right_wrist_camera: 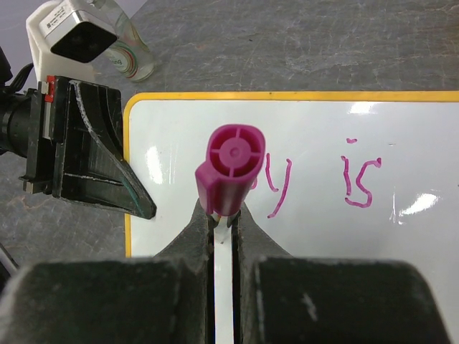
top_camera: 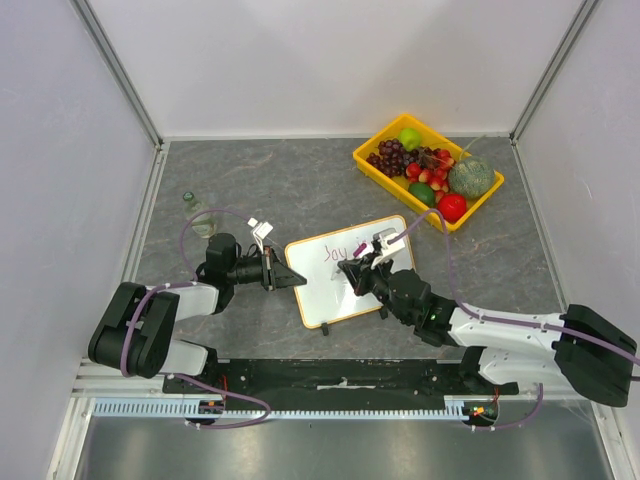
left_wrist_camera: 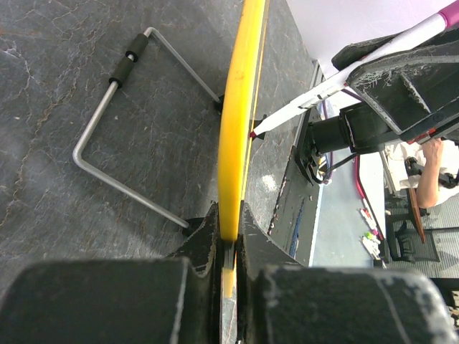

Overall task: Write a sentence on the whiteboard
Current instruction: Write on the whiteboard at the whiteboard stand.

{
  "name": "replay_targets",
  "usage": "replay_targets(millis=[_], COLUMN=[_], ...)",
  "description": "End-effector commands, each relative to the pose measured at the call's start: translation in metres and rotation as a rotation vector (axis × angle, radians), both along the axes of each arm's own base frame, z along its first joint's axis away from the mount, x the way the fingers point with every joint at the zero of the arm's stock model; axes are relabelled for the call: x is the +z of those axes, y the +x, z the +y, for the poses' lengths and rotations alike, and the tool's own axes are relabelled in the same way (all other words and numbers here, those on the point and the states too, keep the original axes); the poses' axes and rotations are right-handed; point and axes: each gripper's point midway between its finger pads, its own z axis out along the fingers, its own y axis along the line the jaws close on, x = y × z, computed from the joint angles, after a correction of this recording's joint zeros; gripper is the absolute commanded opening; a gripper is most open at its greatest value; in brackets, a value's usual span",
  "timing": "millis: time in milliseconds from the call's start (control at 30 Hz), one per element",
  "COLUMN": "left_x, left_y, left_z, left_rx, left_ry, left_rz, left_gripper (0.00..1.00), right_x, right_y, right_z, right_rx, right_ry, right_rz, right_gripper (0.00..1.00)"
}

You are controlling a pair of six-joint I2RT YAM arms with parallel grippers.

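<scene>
The whiteboard [top_camera: 340,290] lies tilted mid-table, white with a yellow frame. The sentence [top_camera: 336,250] on it reads "Joy" in the top view, and its "y" and "is" [right_wrist_camera: 357,183] show in pink in the right wrist view. My left gripper [top_camera: 290,278] is shut on the board's left edge. In the left wrist view the jaws [left_wrist_camera: 228,215] pinch the yellow frame [left_wrist_camera: 237,122]. My right gripper [right_wrist_camera: 224,215] is shut on a white marker with a magenta end cap [right_wrist_camera: 231,168]. The marker [left_wrist_camera: 344,72] has its tip against the board face.
A yellow tray [top_camera: 397,190] of fruit stands at the back right. A small clear bottle [top_camera: 200,213] stands left of the board, behind the left arm. The board's wire stand [left_wrist_camera: 122,122] sticks out from its back. White walls enclose three sides.
</scene>
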Motion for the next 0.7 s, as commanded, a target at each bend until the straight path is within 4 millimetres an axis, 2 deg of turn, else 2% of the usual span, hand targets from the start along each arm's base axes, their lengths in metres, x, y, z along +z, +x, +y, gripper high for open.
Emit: replay_targets(millis=[0,467,667], left_x=[-0.008,-0.008,-0.008], left_y=[0.01,0.01,0.009], left_z=[0.003,0.002,0.002], left_rx=[0.048,0.044,0.043], left_ry=[0.035,0.034,0.034], left_rz=[0.006,0.001,0.002], left_gripper=[0.02,0.02,0.02], right_x=[0.022,0.0,-0.008], right_y=[0.005,-0.006,-0.008], right_z=[0.01,0.017,0.009], right_rx=[0.0,0.072,0.059], right_ry=[0.036,-0.018,-0.038], right_rz=[-0.034,0.03,0.046], right_gripper=[0.0,0.0,0.0])
